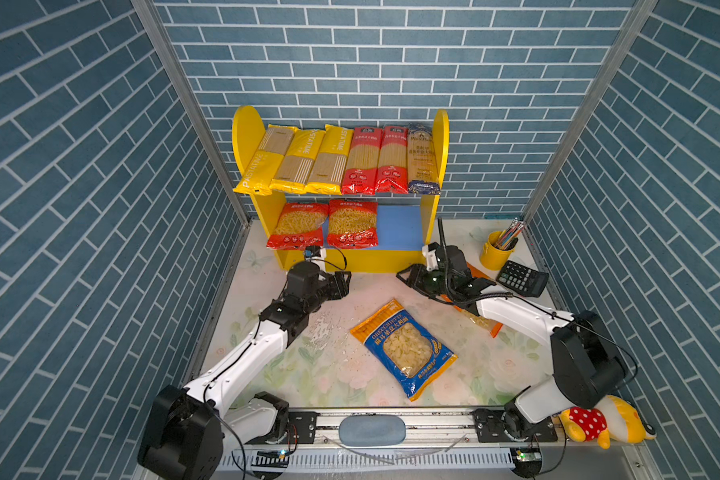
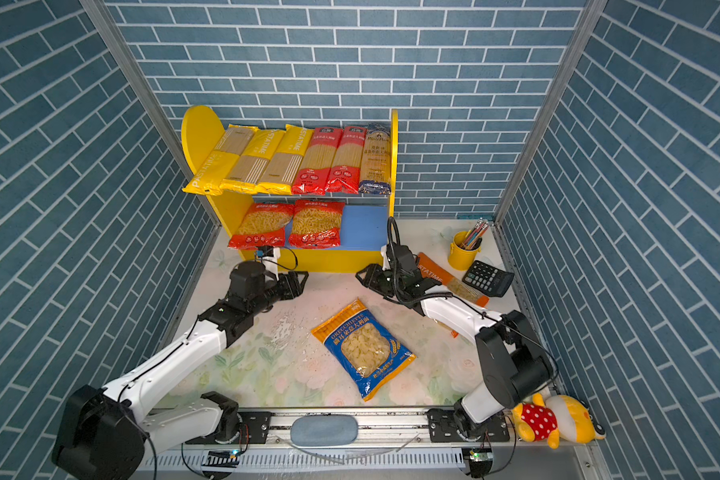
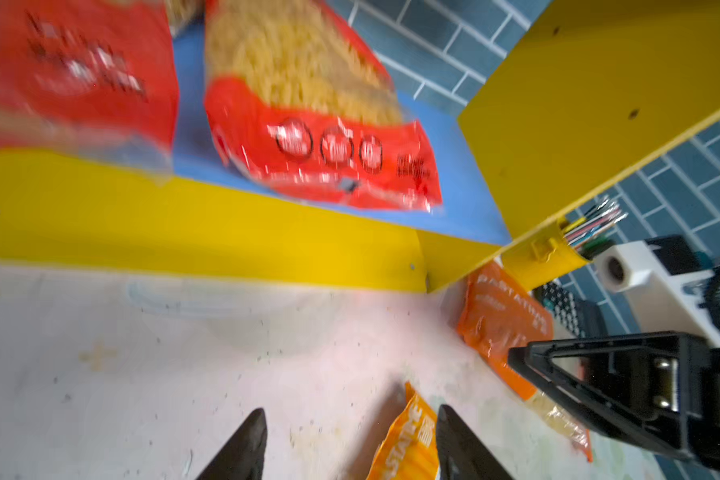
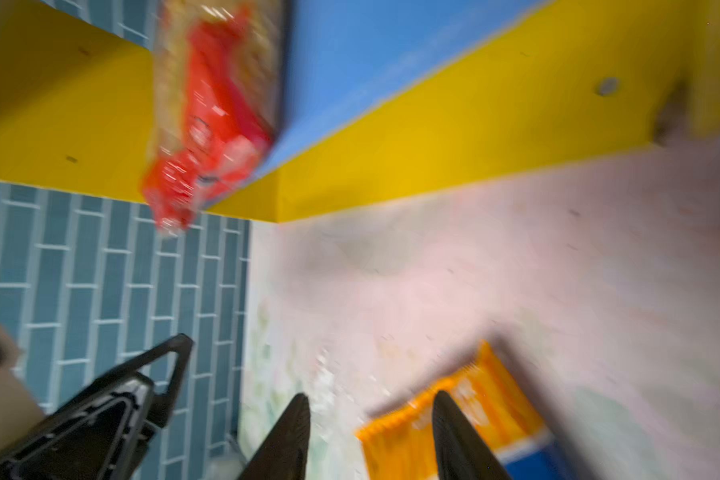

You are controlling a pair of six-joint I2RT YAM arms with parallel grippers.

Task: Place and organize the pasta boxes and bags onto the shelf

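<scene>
Place: I read this as a lab booth dressed as a shop.
Walls: printed brick panels (image 1: 391,62) on metal posts (image 1: 188,99).
6 o'clock: bolted mounting rail (image 1: 433,422).
12 o'clock: stocked shelf (image 1: 246,137).

PASTATIME: yellow spaghetti pack (image 1: 253,166), orange bag (image 3: 504,316) | ORECCHIETTE: blue bag (image 1: 404,349) | SPAGHETTI: dark-blue pack (image 1: 423,158)

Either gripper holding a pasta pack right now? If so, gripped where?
Nothing is held. The left gripper and right gripper are both open and empty over the table; the blue bag lies free.
</scene>
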